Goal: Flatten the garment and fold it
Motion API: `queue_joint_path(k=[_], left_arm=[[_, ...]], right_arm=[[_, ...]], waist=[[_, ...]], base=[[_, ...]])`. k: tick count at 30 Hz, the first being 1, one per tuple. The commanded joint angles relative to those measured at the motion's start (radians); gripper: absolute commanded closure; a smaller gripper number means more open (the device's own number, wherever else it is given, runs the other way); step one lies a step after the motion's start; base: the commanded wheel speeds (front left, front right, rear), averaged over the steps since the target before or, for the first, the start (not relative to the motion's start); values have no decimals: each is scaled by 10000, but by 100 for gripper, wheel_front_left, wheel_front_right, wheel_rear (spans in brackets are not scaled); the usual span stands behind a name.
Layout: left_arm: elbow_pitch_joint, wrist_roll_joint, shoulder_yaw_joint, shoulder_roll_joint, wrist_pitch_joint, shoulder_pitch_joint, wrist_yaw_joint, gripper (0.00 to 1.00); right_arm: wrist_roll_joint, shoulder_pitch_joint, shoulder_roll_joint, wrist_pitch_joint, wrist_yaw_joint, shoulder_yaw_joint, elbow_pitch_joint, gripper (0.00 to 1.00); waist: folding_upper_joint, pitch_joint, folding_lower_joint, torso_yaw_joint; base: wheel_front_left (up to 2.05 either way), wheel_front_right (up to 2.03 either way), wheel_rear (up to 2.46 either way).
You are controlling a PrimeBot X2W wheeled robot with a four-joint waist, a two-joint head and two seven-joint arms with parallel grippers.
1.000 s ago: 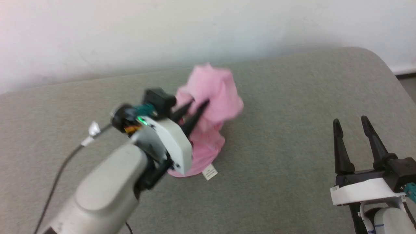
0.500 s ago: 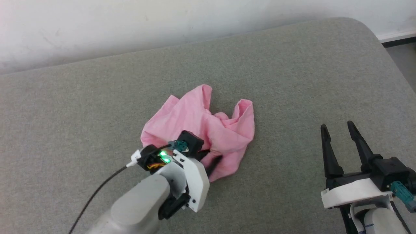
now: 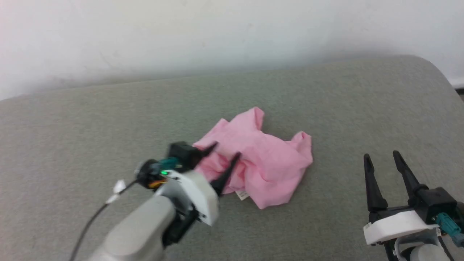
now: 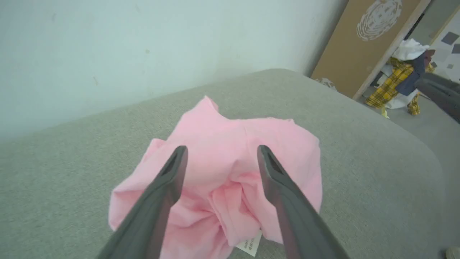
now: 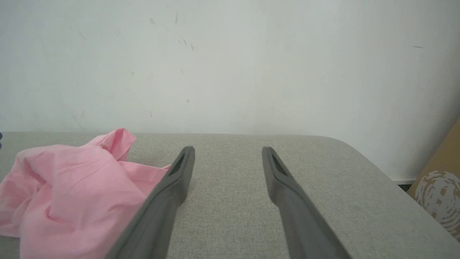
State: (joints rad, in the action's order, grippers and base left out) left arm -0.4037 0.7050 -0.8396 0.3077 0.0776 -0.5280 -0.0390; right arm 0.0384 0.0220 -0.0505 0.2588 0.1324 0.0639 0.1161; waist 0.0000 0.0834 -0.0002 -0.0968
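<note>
Crumpled pink garment [image 3: 264, 163] is lying mid grey cushion [image 3: 344, 101], left gripper [image 3: 225, 150] is hovering wide open over its 8 o'clock edge, right gripper [image 3: 381, 154] is sitting spread and empty at 4 o'clock, bare cushion between

Lighting bright, even, diffuse; shadows faint. Head view soft throughout, worst on the dark, long-fingered left gripper [image 3: 227, 149]. Plain white wall [image 3: 217, 32] washed out, pinkish cast upper left. Wrist views sharper, wide-angle stretch at edges.

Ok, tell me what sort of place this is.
Probably an indoor room set up for clothes-folding trials, though that is a guess: a grey fabric-covered surface stands against a plain white wall, and a heap of clothes lies beside a brown board.
</note>
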Motion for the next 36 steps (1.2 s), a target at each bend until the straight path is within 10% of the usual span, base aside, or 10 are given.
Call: queue_joint_path(k=[1, 9, 16, 36], left_arm=[[274, 39, 435, 450, 525, 279, 349, 0], [1594, -423, 1785, 1500, 1792, 1671, 1540, 0], [4005, -2103, 4131, 918, 1838, 4366, 2396, 0], [4086, -4504, 6625, -1807, 1841, 6777, 646, 0]], right_arm=[[-75, -143, 3, 30, -17, 9, 36, 0], [4, -394, 3, 24, -17, 27, -25, 0], [164, -746, 3, 25, -17, -178, -56, 0], [193, -945, 3, 28, -17, -1117, 220, 0]], waist=[[0, -791, 2, 959], [0, -1159, 2, 1393], [0, -1384, 2, 1525], [0, -1414, 2, 1500]], base=[[0, 0, 0], [0, 0, 0], [0, 0, 0], [0, 0, 0]])
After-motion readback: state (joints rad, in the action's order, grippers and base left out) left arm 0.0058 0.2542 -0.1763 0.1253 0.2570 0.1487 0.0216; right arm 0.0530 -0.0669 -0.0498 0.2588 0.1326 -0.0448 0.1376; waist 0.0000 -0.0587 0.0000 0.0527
